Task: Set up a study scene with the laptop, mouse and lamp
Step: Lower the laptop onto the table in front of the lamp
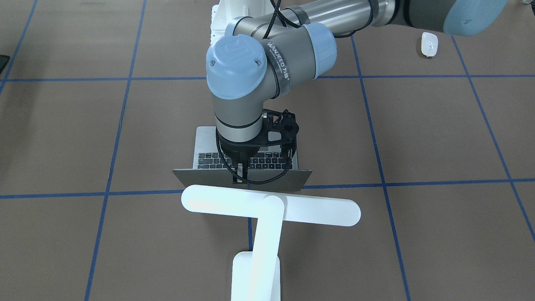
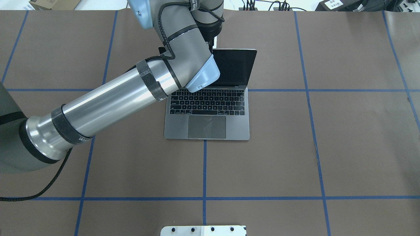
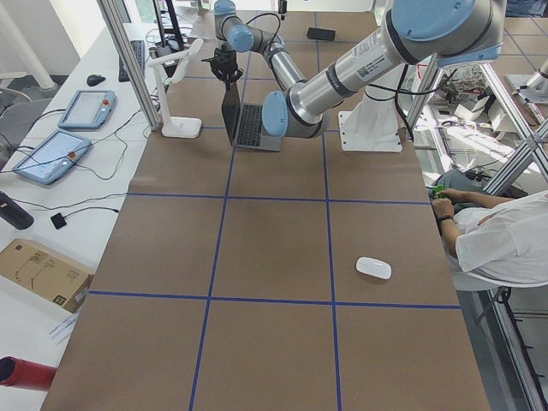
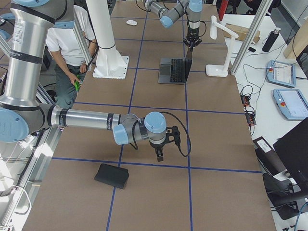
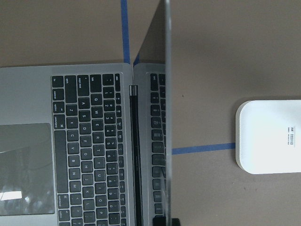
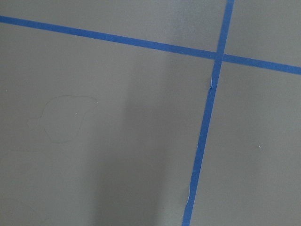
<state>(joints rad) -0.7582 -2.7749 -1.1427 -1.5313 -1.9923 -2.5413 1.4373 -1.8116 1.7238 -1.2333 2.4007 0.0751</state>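
Observation:
The dark-grey laptop [image 2: 206,126] stands open in the table's middle, its lid nearly upright. My left gripper [image 1: 239,177] comes down from above onto the top edge of the lid [image 1: 196,177], shut on it. In the left wrist view the lid [image 5: 167,117] shows edge-on. The white lamp [image 1: 271,205] stands just behind the laptop, and its base [image 5: 270,136] is beside the lid. The white mouse [image 1: 429,44] lies far off on my left side. My right gripper [image 4: 159,154] hangs over bare table; I cannot tell whether it is open or shut.
A black mouse pad [image 4: 111,175] lies near the right arm. The white bolted pedestal [image 2: 203,230] is at the robot's edge of the table. An operator [image 3: 505,240] sits beside the table. Teach pendants [image 3: 51,154] and cables lie on the side bench.

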